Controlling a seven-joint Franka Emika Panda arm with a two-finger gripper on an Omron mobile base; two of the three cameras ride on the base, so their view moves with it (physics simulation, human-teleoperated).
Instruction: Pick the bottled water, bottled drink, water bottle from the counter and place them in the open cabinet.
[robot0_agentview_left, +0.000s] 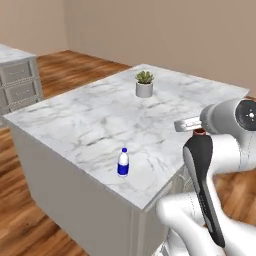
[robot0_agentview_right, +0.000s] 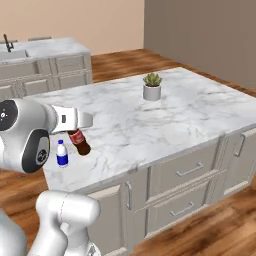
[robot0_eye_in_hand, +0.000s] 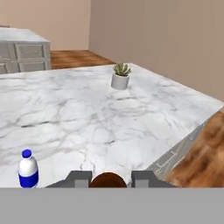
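So right now it's the cola bottle that's being dealt with: the claw is clenched on it up near the red label, and in the right base view the bottle hangs tilted under the hand, looking like it's lifted just off the bench near the front corner on the robot's side. In the hand view you can see the brown body of the bottle sitting right between the two fingertips, so the grip looks centred enough. The little clear water bottle with the blue label is upright on the marble, close to that same front edge and just beside where the cola is being carried. A small potted plant sits toward the far edge, well out of the way. My guess is this is the carry part of the job for the cola, with the small water bottle not yet picked. Next move calls for raising it clear and taking it over to the cabinet shelf, and since it's hanging at an angle I'd be careful about setting it down so it doesn't tip.
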